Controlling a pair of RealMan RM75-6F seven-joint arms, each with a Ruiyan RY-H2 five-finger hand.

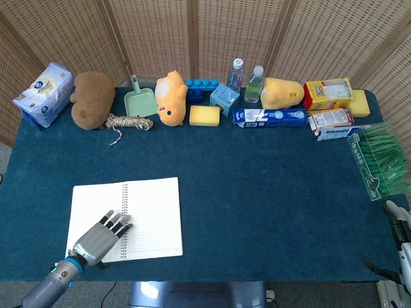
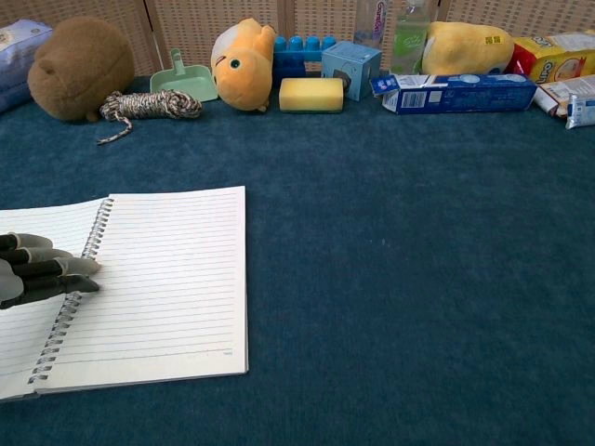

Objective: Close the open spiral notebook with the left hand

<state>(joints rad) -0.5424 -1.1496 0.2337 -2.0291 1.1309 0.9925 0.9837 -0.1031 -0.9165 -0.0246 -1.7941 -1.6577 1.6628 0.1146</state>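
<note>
while the spiral notebook (image 1: pixel 124 220) lies open and flat on the near left part of the blue table (image 1: pixel 270 192), we see our left hand (image 1: pixel 97 237) resting on it, palm down, with its fingers (image 2: pixel 56 268) stretched out side by side across the left page and their tips reaching the wire spine. the hand holds nothing; the fingers lie extended and close together rather than curled. in the chest view only the fingertips show at the left edge, lying on the paper just beside the coil. the lined right page is bare and faces up, so the notebook is not yet closed.

of our right hand (image 1: pixel 399 221) only a small part shows at the far right edge of the head view, and its fingers stand open.

along the far edge of the table we see a row of things well apart from the notebook: a tissue pack (image 1: pixel 43 94), a brown plush (image 1: pixel 91 99), a coil of rope (image 1: pixel 125 122), a green dustpan (image 1: pixel 140 99), an orange plush (image 1: pixel 171 96), a yellow sponge (image 1: pixel 205 115), two bottles (image 1: pixel 246 80) and a blue box (image 1: pixel 270 117).
</note>
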